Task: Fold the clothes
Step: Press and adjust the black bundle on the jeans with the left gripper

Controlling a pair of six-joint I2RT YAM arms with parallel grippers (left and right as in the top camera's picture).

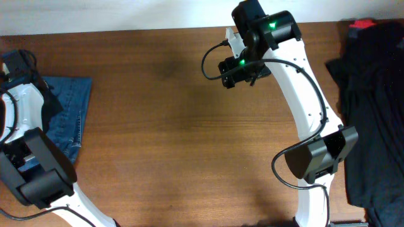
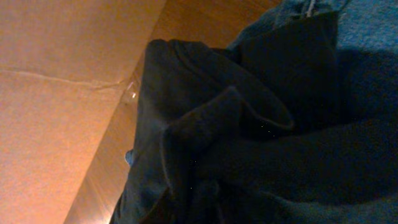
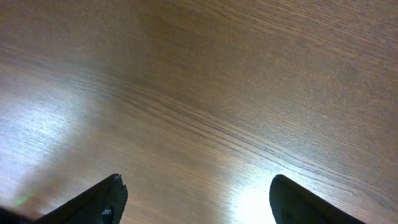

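A robotics lab bench, that was the look of it. Two white jointed machines, the left arm (image 1: 25, 107) and the right arm (image 1: 303, 88), rose from the near edge of a plain wooden desk (image 1: 158, 126). Green status lights (image 1: 273, 26) glowed at the right arm's wrist and a black cable (image 1: 211, 57) looped loose beside it. The right pincer (image 3: 198, 186) hung wide over the wood grain. Behind ran a blank white wall (image 1: 126, 12). Blue jeans (image 1: 72, 107) lay at one end and dark garments (image 1: 372, 94) were heaped at the other, sharing the desk with the machines.
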